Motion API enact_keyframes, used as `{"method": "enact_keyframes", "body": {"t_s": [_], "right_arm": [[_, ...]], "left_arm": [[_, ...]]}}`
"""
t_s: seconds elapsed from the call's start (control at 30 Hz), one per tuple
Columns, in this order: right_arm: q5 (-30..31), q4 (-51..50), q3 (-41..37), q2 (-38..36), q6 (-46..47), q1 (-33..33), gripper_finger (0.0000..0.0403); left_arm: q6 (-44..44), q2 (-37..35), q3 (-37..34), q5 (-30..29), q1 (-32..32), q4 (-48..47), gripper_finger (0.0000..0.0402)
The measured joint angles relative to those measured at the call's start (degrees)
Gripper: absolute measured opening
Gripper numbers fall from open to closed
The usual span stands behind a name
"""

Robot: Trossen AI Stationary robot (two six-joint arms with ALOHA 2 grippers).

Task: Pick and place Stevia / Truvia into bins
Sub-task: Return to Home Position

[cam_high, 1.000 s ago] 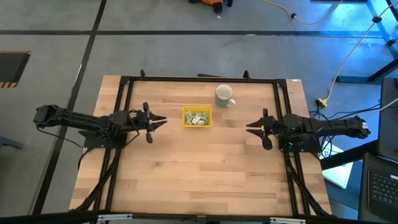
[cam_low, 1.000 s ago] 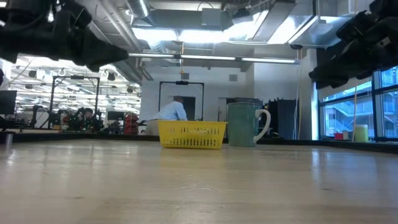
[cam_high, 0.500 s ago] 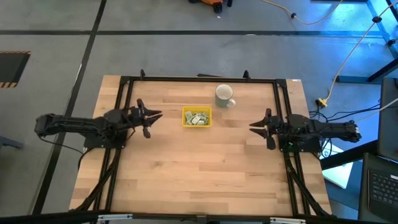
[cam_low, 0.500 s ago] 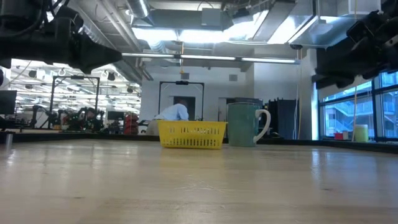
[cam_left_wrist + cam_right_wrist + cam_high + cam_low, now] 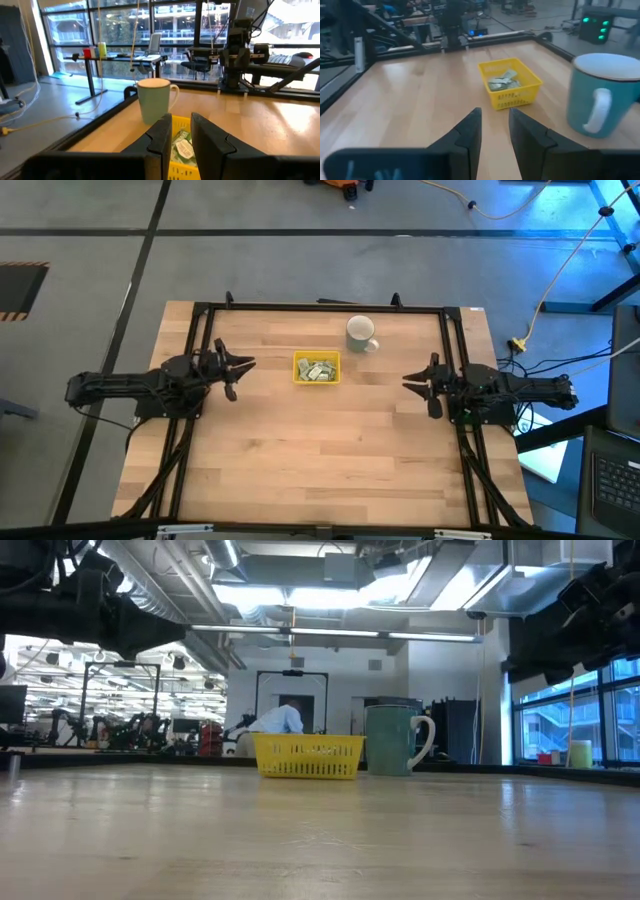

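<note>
One wooden table (image 5: 320, 450), yellow tray (image 5: 519, 98) holding sachets (image 5: 501, 82), mug (image 5: 359, 331), workshop (image 5: 130, 700) beyond

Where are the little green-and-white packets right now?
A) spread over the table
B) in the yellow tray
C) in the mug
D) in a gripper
B: the packets lie heaped inside the yellow tray near the mug; the left gripper and right gripper, off to either side, hold nothing.

Sachets (image 5: 318, 371) in the tray (image 5: 297, 368), mug (image 5: 359, 331) just beside it, between left pincer (image 5: 246, 366) and right pincer (image 5: 410, 381)
</note>
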Motion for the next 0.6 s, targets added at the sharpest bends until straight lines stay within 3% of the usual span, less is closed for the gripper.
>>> {"method": "enact_keyframes", "body": {"t_s": [0.3, 0.6], "right_arm": [[2.1, 0.0, 0.0, 0.0, -0.6, 0.0, 0.0101], [2.2, 4.6, 0.0, 0.0, -1.3, 0.0, 0.0101]], "left_arm": [[-0.1, -7.7, 0.0, -0.3, 0.0, -8.6, 0.0065], [-0.9, -9.8, 1.3, -2.1, 0.0, -12.2, 0.0065]]}}
